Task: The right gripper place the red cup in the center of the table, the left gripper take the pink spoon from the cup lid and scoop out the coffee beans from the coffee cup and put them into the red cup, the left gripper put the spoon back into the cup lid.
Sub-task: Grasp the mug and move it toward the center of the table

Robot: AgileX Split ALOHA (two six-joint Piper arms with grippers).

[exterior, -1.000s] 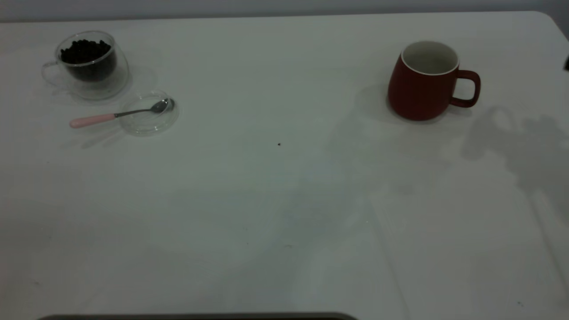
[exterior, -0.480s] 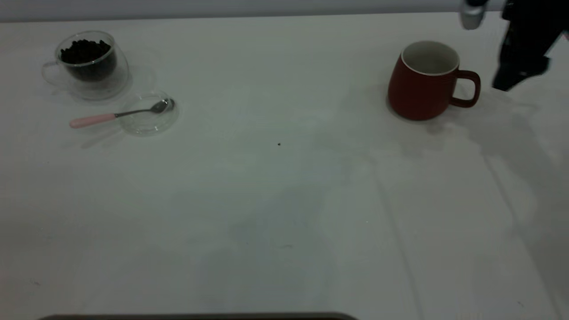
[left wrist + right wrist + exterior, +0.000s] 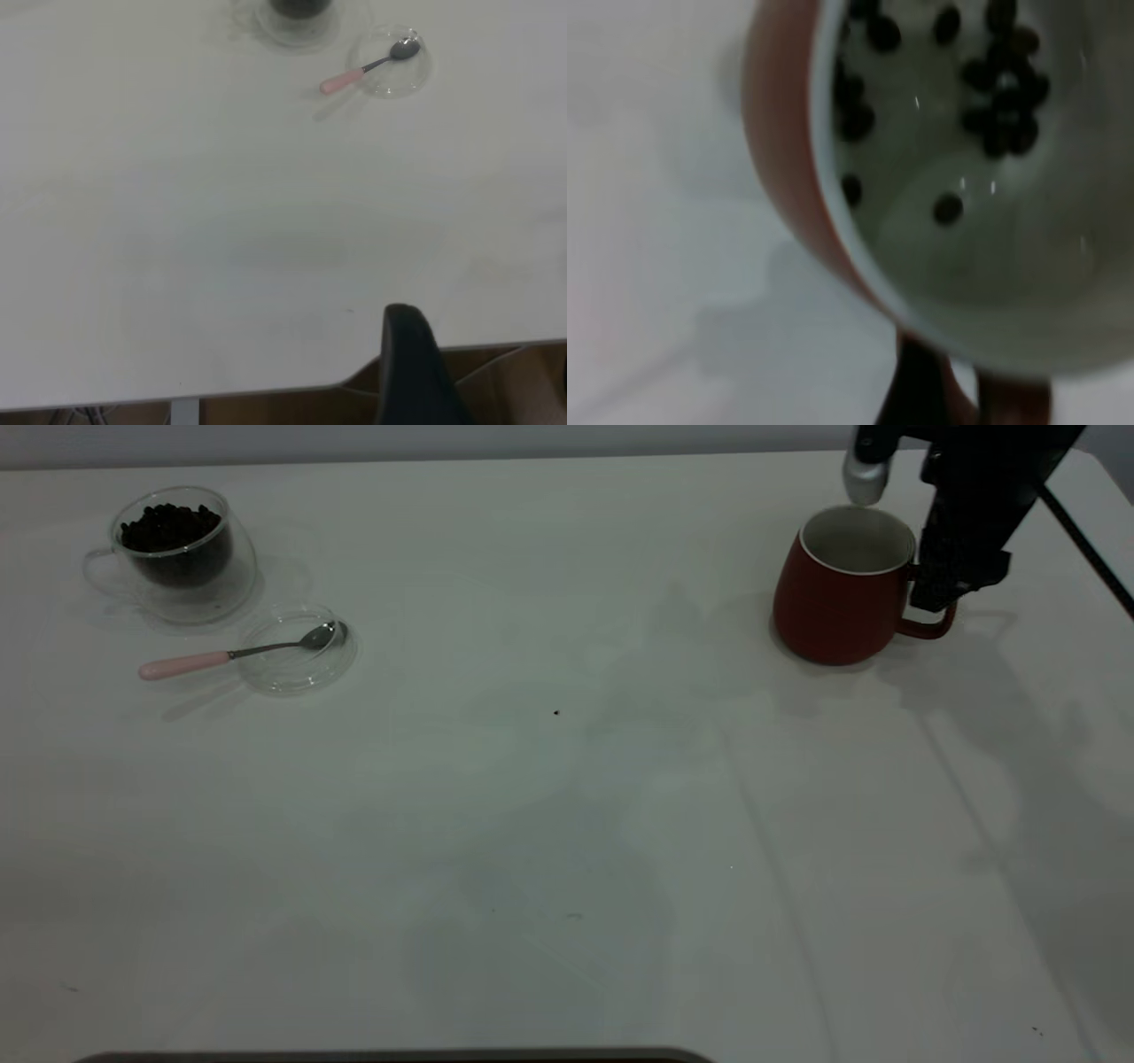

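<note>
- White tabletop (image 3: 549,824) fills nearly the whole exterior view, with a grey wall strip along the top edge and a tiny dark speck (image 3: 556,712) near the middle; in the left wrist view its near edge runs along the lower part of the frame.
- Right hand (image 3: 943,598), black, comes down from the upper right corner of the exterior view; its tip sits at the loop handle of the red cup; whether its fingers are spread or closed on the handle cannot be told.
- Red cup (image 3: 842,593) stands upright at the upper right of the exterior view, well apart from the tabletop's centre, handle toward the right edge; the right wrist view looks into its white inside (image 3: 983,212), where several dark coffee beans (image 3: 1001,97) lie scattered.
- Coffee cup (image 3: 182,553), clear glass, stands upright at the upper left of the exterior view, holding a heap of dark beans.
- Cup lid (image 3: 297,651) lies flat just below and to the right of the coffee cup, near it.
- Pink spoon (image 3: 190,664) rests with its metal bowl inside the lid and its pink handle sticking out leftward over the rim.
- Left hand (image 3: 416,372) shows only as one dark piece at the bottom of the left wrist view, beyond the tabletop's edge and far from the spoon; its opening cannot be told.
</note>
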